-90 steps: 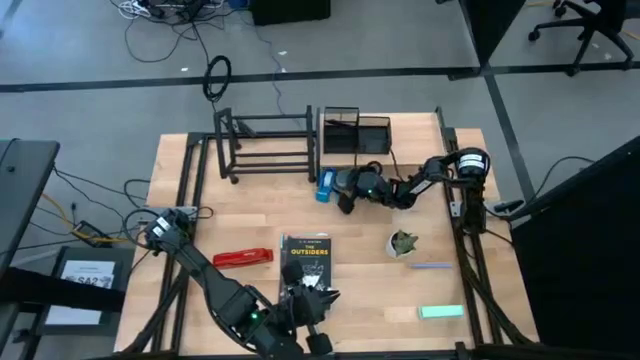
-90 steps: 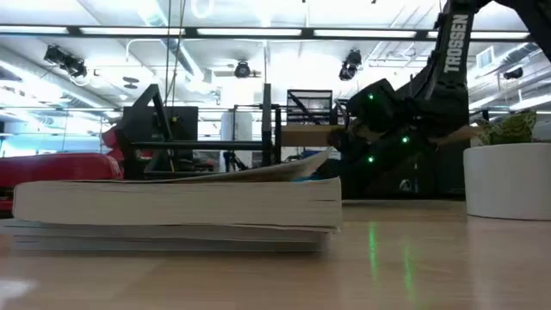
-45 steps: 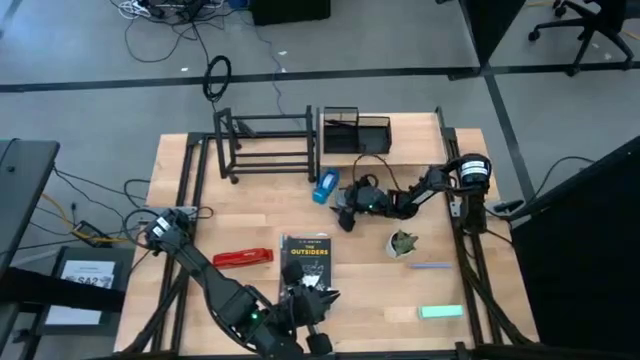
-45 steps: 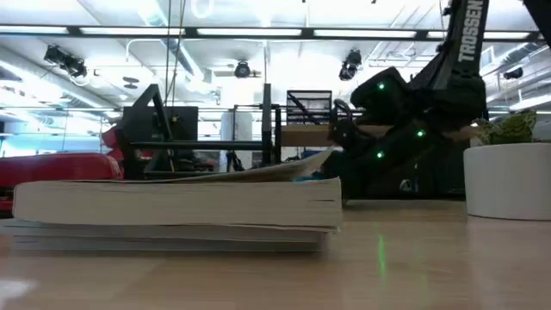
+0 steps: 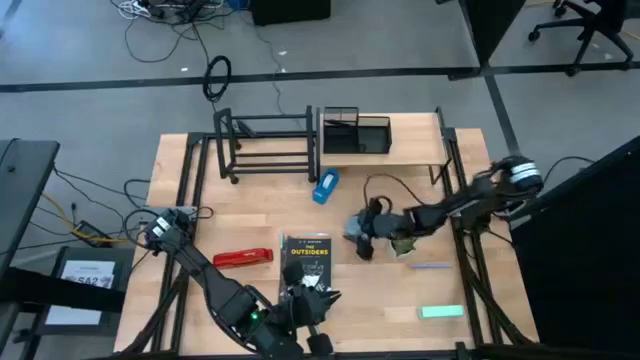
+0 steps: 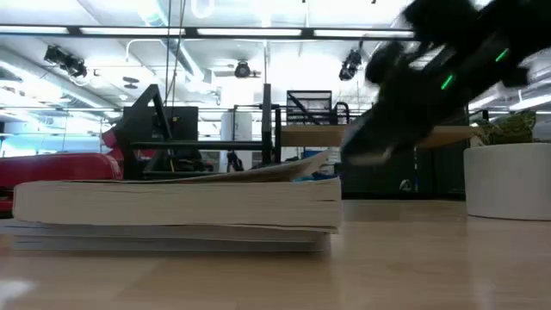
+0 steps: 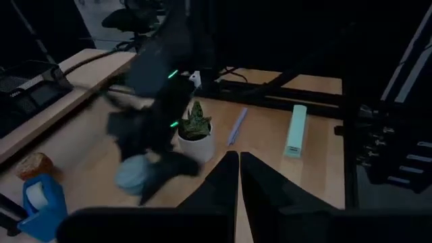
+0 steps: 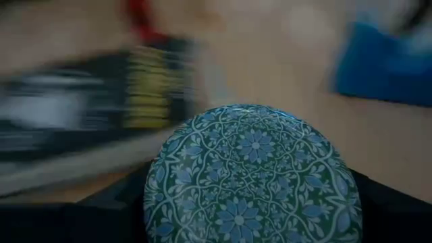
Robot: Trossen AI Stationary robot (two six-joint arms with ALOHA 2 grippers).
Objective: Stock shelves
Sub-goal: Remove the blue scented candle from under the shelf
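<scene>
**Two arms on the table: right one pulled back from the rack side, patterned bowl in its fingers**

One arm idle at the near edge: left gripper sits just short of the black paperback, fingers pressed together, holding nothing. Red stapler lies flat just beside the book, on the left-arm side.

Right gripper is now mid-table, touching or nearly touching the small potted plant. One second ago it was up near the blue tape dispenser, close under the mesh organizer; it has since swung back toward the near side, the arm stretched lower and longer. Its fingers are closed on a round blue-green patterned bowl, which fills the right wrist view. Low view shows this arm only as a blurred dark mass.

Lilac pen and mint-green bar unmoved near the right-arm side.

Far side: black tube rack and wooden plank shelf, side by side, both where they stood before. Tape dispenser lies just in front of the rack, unchanged.
</scene>
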